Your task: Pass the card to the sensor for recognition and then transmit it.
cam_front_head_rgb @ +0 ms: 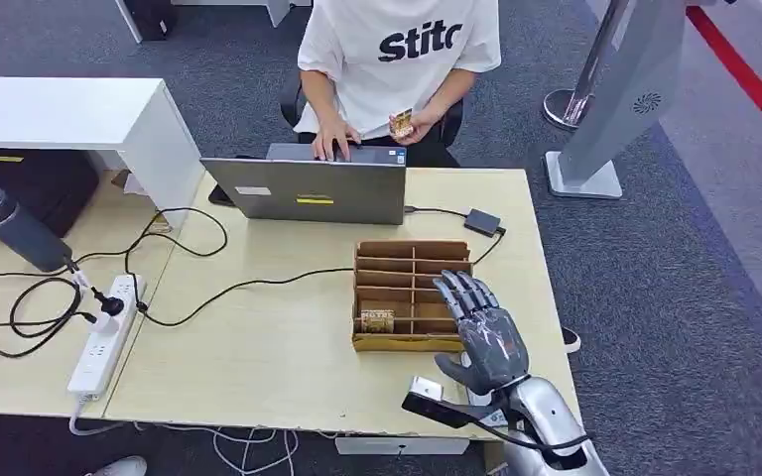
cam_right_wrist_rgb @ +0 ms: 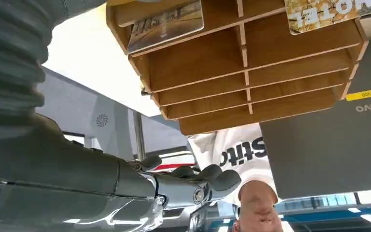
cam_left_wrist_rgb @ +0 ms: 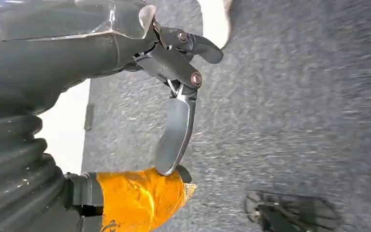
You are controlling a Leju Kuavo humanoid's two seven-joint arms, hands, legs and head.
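Gold-brown printed card point(cam_front_head_rgb: 377, 320) upright in front-left slot of wooden organizer point(cam_front_head_rgb: 412, 293); second card point(cam_right_wrist_rgb: 165, 25) in neighbouring slot.

The robot's right hand point(cam_front_head_rgb: 483, 332) has dark grey mottled fingers on a silver forearm with a black cable. The left hand point(cam_left_wrist_rgb: 174, 82) has dark links with copper-coloured screws, a ribbed grey cover and a thumb wrapped in orange tape.

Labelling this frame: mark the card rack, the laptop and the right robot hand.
card rack point(cam_front_head_rgb: 412, 248): head view, far wooden wall.
laptop point(cam_front_head_rgb: 308, 188): head view, back of its grey lid.
right robot hand point(cam_front_head_rgb: 484, 332): head view, back of the hand, over the rack's near right corner.
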